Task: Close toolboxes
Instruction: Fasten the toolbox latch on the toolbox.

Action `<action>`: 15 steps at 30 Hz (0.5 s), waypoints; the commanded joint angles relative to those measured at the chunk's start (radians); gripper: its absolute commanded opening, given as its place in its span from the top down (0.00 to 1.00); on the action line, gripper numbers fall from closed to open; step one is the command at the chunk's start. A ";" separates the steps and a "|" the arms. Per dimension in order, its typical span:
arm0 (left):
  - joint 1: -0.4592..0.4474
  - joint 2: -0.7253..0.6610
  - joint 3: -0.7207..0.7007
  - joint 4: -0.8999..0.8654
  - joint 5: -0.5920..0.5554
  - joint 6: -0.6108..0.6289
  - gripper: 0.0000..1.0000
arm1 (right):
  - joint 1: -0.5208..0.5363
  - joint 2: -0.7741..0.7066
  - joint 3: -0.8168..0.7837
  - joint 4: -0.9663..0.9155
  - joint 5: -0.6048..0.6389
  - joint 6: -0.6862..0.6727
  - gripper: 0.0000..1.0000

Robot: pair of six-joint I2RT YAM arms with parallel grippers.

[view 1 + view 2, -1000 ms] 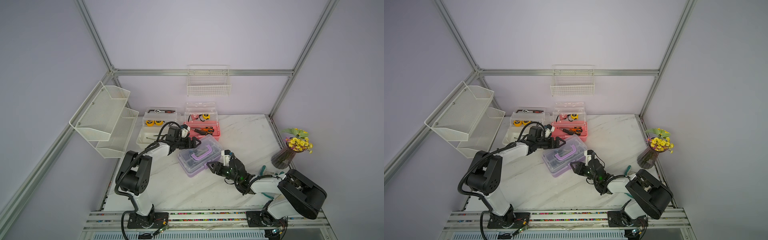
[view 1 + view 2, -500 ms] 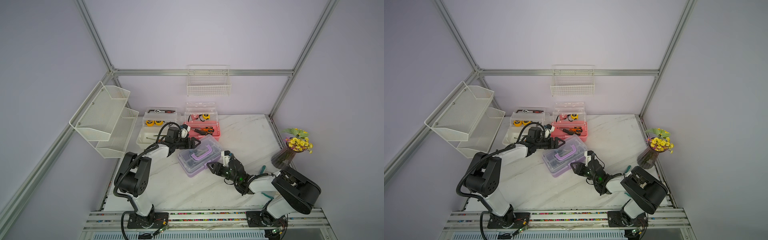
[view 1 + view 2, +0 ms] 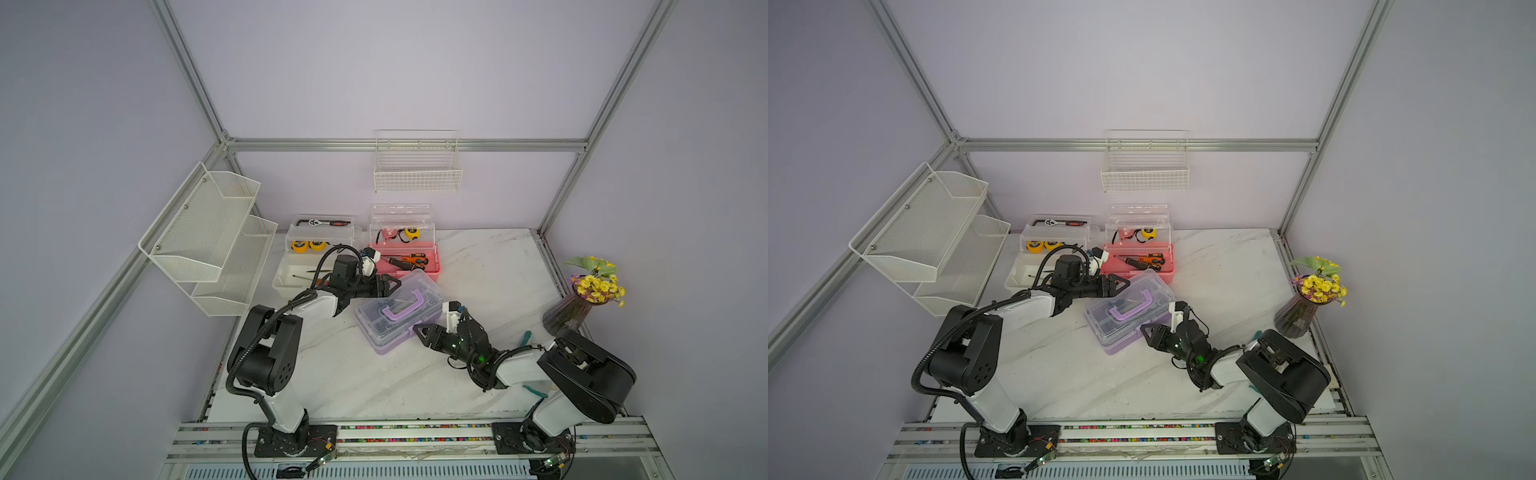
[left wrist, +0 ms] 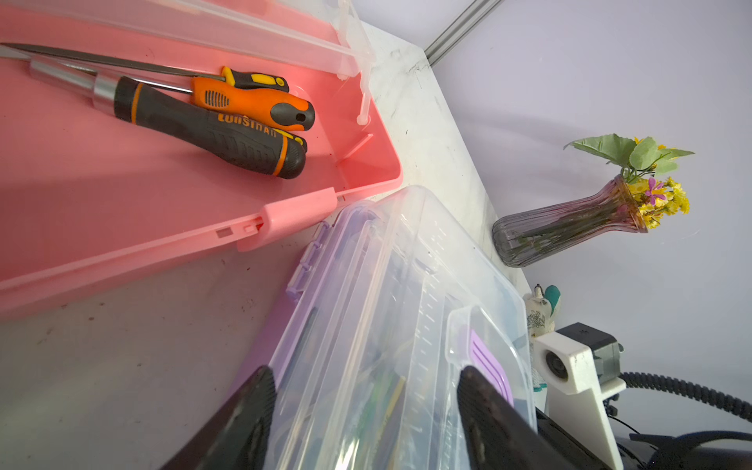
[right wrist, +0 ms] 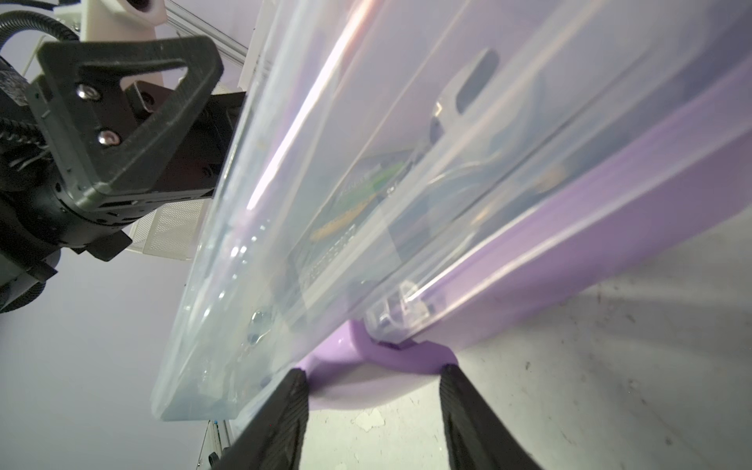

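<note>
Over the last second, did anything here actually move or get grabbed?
The left arm narrowed its jaws around the lid end of the purple toolbox. The right arm leaned in slightly, jaws on the front latch. The purple box, the open pink toolbox and the white toolbox stayed put.

- My left arm (image 3: pixel 320 305) reaches forward and low; left gripper (image 3: pixel 392 285) rolled sideways, jaws parted.
- My right arm (image 3: pixel 515 368) lies low, reaching inward; right gripper (image 3: pixel 420 331) jaws parted.
</note>
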 commanded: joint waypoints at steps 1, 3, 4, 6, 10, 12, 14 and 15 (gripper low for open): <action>-0.070 0.049 -0.090 -0.238 0.061 -0.035 0.31 | 0.013 0.043 0.053 0.176 0.014 -0.018 0.45; -0.074 0.052 -0.091 -0.237 0.064 -0.036 0.32 | 0.016 0.059 0.057 0.192 0.019 -0.015 0.45; -0.078 0.053 -0.094 -0.238 0.067 -0.037 0.32 | 0.018 0.066 0.058 0.200 0.024 -0.016 0.45; -0.081 0.056 -0.097 -0.238 0.069 -0.037 0.32 | 0.019 0.074 0.060 0.221 0.026 -0.017 0.45; -0.078 0.024 -0.105 -0.240 0.031 -0.041 0.31 | 0.019 0.021 0.050 0.160 0.037 -0.049 0.44; -0.067 0.004 -0.091 -0.241 -0.006 -0.051 0.22 | 0.018 -0.045 0.050 0.060 0.054 -0.086 0.41; -0.052 -0.012 -0.066 -0.240 -0.042 -0.065 0.17 | 0.018 -0.112 0.067 -0.075 0.068 -0.121 0.39; -0.043 -0.022 -0.049 -0.240 -0.059 -0.075 0.15 | 0.017 -0.149 0.078 -0.153 0.084 -0.141 0.38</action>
